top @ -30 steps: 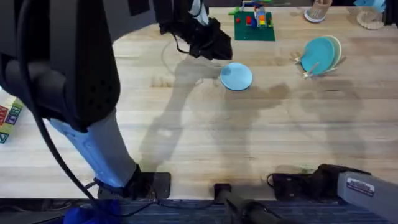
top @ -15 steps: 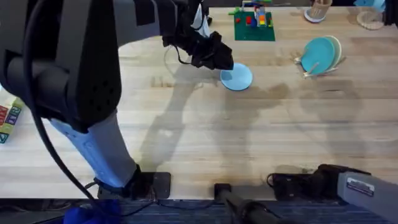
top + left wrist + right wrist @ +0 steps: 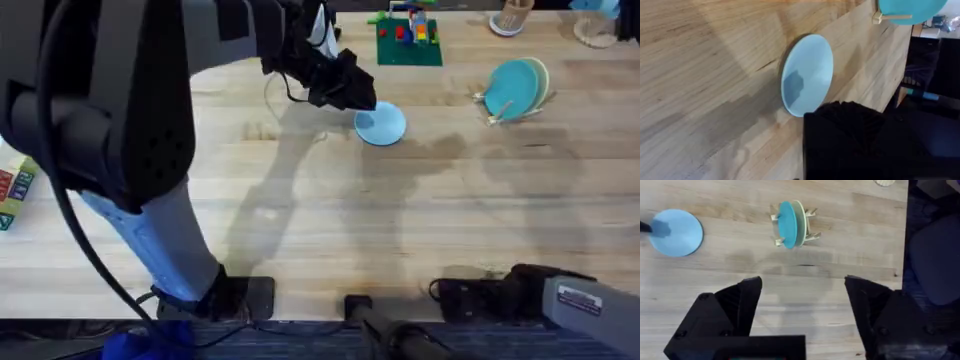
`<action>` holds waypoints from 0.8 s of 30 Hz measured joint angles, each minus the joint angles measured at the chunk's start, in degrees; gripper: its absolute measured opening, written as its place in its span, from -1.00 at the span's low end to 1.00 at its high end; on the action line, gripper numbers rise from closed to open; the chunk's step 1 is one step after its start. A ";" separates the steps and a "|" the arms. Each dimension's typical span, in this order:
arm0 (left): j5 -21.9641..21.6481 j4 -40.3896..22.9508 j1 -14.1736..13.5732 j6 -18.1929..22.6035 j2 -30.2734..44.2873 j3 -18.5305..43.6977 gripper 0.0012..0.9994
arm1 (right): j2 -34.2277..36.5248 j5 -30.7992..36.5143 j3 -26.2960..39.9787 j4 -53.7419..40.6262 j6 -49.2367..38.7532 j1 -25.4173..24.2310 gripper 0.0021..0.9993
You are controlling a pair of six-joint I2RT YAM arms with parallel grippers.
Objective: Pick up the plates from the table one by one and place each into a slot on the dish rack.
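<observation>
Pale light-blue round plastic plate (image 3: 381, 124) lies flat on the light wooden surface (image 3: 420, 220), left hand (image 3: 350, 95) at its edge, finger state unclear. Right hand (image 3: 802, 300) spread, idle. Risk: flat plate skids off instead of lifting.

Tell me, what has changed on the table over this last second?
The left gripper moved toward the pale blue plate and now sits at its edge; most of that move came early, with almost none since. The plate lies flat on the table, not lifted. The teal plate stands in the dish rack as before, and the right gripper stayed open.
</observation>
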 joint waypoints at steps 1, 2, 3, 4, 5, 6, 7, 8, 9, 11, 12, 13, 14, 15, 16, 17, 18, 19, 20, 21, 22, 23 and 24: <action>0.00 -0.14 0.00 0.02 0.00 0.00 -0.92 | 0.00 -0.02 0.00 -0.01 0.00 0.00 0.99; -0.02 -0.18 0.00 0.00 0.00 0.00 -0.92 | 0.01 -0.01 0.00 0.00 0.00 0.00 0.99; -0.02 -0.18 0.00 0.02 0.00 0.00 -0.92 | 0.02 -0.01 0.00 0.00 0.00 0.00 0.99; -0.02 -0.18 0.00 0.02 0.00 0.00 -0.92 | 0.02 -0.02 0.00 0.00 0.00 0.00 0.99; -0.02 -0.17 0.00 0.02 0.00 0.00 -0.92 | 0.01 -0.02 0.00 0.00 0.00 0.00 0.99; -0.02 -0.18 0.00 0.07 0.00 0.00 -0.92 | 0.02 -0.01 0.00 0.00 0.00 0.00 0.99; -0.02 -0.18 0.00 0.20 0.00 0.00 -0.92 | 0.00 -0.02 0.00 0.00 0.00 0.00 0.99; -0.04 -0.18 0.00 0.25 0.00 0.00 -0.92 | 0.01 0.00 0.00 0.00 0.00 0.00 0.99; -0.12 -0.18 0.00 0.39 0.00 -0.02 -0.92 | 0.01 0.00 0.00 -0.01 0.00 0.00 0.99; -0.28 -0.11 0.00 0.42 0.00 -0.12 -0.92 | 0.00 -0.02 0.00 0.00 0.00 0.00 0.99; -0.28 0.01 0.00 0.44 0.00 -0.33 -0.92 | 0.01 -0.01 0.00 0.00 0.00 0.00 0.99; -0.28 0.33 0.04 0.44 0.00 -0.73 -0.92 | 0.02 -0.02 0.00 0.00 0.00 0.00 0.99; -0.33 0.87 0.04 0.46 0.00 -1.38 -0.92 | 0.02 0.00 0.00 0.00 0.00 0.00 0.99; -0.35 1.44 0.04 0.47 0.00 -2.00 -0.92 | 0.01 -0.01 0.00 0.00 0.00 0.00 0.99; -0.39 2.18 0.04 0.46 0.00 -2.78 -0.92 | 0.00 0.00 0.00 0.00 0.00 0.00 0.99; -0.44 2.81 0.04 0.48 0.00 -3.60 -0.92 | 0.00 0.00 0.00 0.00 0.00 0.00 0.99; -0.44 3.25 0.04 0.46 0.00 -4.19 -0.92 | 0.02 -0.02 0.00 0.00 0.00 0.00 0.99; -0.46 3.54 0.04 0.46 0.00 -4.68 -0.92 | 0.02 -0.02 0.00 0.00 0.00 0.00 0.99; -0.46 4.45 0.04 0.46 0.09 -5.29 -0.92 | 0.02 0.00 0.00 0.00 0.00 0.00 0.99; -0.46 4.97 0.11 0.48 0.28 -5.29 -0.92 | 0.02 0.00 0.00 0.00 0.00 0.00 0.99; -0.44 5.55 0.17 0.45 0.67 -5.28 -0.92 | 0.01 -0.01 0.00 0.00 0.00 0.00 0.99; -0.44 6.01 0.28 0.46 1.18 -5.27 -0.92 | 0.01 -0.01 0.00 0.00 0.00 0.00 0.99; -0.44 6.30 0.43 0.42 1.90 -5.27 -0.92 | 0.02 0.00 0.00 -0.02 0.00 0.00 0.99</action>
